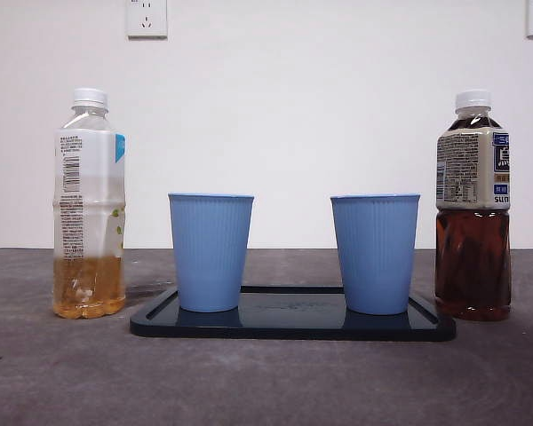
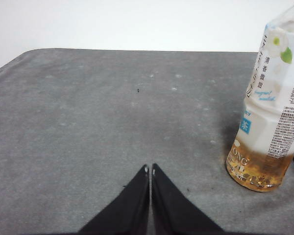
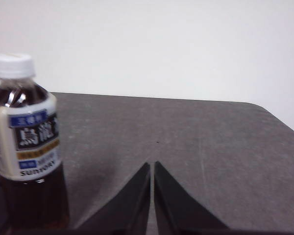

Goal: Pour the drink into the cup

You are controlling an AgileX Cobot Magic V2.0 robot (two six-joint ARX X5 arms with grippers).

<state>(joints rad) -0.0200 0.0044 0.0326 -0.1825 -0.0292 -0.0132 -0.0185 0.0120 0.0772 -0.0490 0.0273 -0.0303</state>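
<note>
Two blue ribbed cups, a left one (image 1: 210,251) and a right one (image 1: 375,253), stand upright on a dark flat tray (image 1: 293,325). A clear bottle with a white cap and a little amber drink (image 1: 89,206) stands left of the tray; it also shows in the left wrist view (image 2: 272,107). A dark tea bottle with a white cap (image 1: 473,209) stands right of the tray; it also shows in the right wrist view (image 3: 27,147). My left gripper (image 2: 150,169) is shut and empty beside the amber bottle. My right gripper (image 3: 152,165) is shut and empty beside the tea bottle. Neither arm shows in the front view.
The grey table (image 1: 266,382) runs to a white wall with two power sockets (image 1: 147,18). The table's far edge and rounded corners show in both wrist views.
</note>
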